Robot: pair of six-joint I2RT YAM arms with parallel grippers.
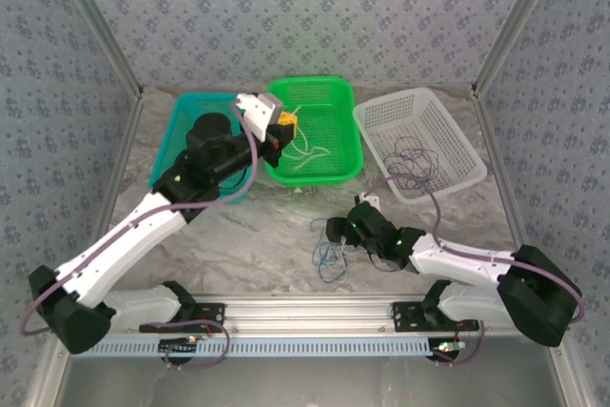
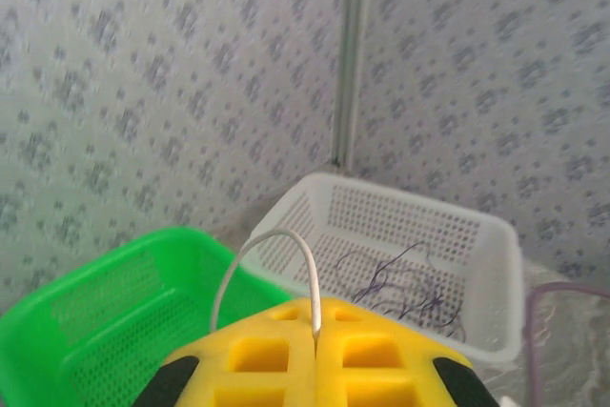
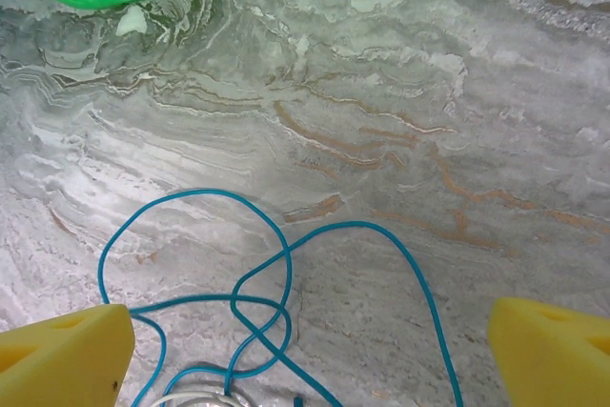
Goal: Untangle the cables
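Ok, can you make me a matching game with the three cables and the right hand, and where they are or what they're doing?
1 blue cable
2 cream cable
3 dark cable
4 right hand

A in the white basket
B pinched by the left hand
C open
D lying on the table

Pairs: 1-D, 2-B, 3-A, 4-C
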